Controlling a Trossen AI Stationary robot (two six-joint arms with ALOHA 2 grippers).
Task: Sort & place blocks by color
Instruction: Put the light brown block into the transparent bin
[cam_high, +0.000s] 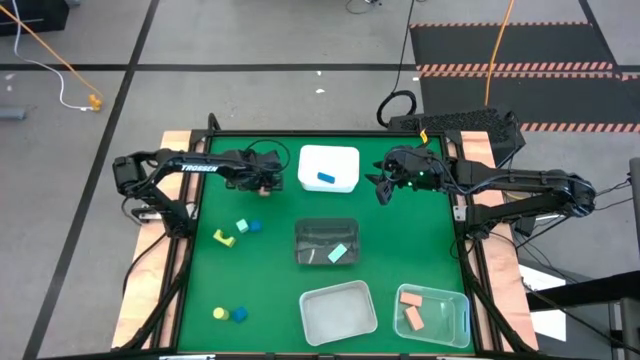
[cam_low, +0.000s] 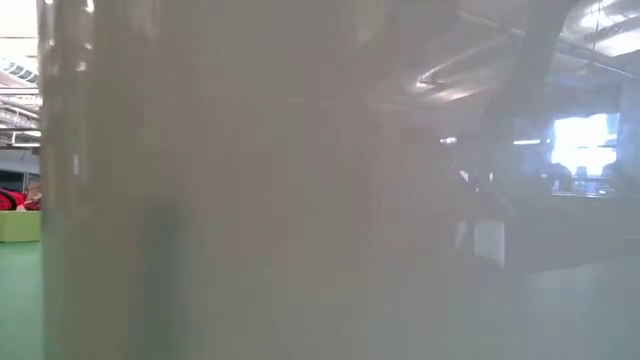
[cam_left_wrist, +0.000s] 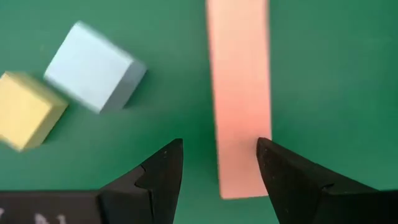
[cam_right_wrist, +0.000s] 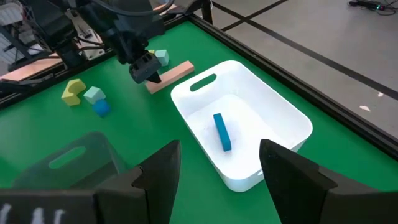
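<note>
A salmon pink bar (cam_left_wrist: 239, 74) lies flat on the green table, with a mint cube (cam_left_wrist: 93, 65) and a yellow cube (cam_left_wrist: 25, 109) beside it. My left gripper (cam_left_wrist: 219, 155) points down over the bar's near end, open, one finger on either side of it. It stands just left of the white tub (cam_high: 305, 155), which holds a blue bar (cam_high: 326, 179). My right gripper (cam_right_wrist: 217, 165) hangs open above the table at the tub's right, holding nothing. Yellow (cam_high: 225, 237), mint (cam_high: 241, 228) and blue (cam_high: 254, 226) blocks lie at the left. My left gripper straddles the pink bar's end (cam_left_wrist: 242, 180) from above, its fingers on either side of the bar. One fingertip (cam_left_wrist: 267, 152) overlaps the bar's long edge in the left wrist view. Whether it touches the bar I cannot tell. The bar lies flat on the table.
A dark clear tub (cam_high: 300, 232) at the centre holds a mint block (cam_high: 338, 253). A pale tub (cam_high: 338, 292) and a clear tub (cam_high: 462, 300) with pink blocks (cam_high: 412, 308) stand near the front edge. Yellow (cam_high: 220, 313) and blue (cam_high: 239, 314) blocks lie front left. A tub wall fills the low view.
</note>
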